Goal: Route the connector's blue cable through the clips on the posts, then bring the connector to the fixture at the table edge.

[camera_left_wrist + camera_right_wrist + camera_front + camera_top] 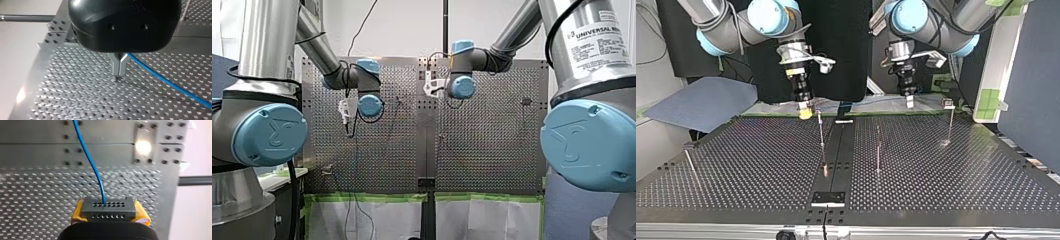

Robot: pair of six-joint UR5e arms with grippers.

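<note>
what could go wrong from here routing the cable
1. The blue cable leaves the connector from a single hole; a hard pull by my right gripper might strain that joint.
2. The posts are thin, so a taut cable may bend one or miss a clip.
3. The cable passes beside my left gripper, where it could snag.

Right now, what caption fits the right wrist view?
Yellow-padded right tool grips the grey connector, blue cable leading ahead over the table.
</note>
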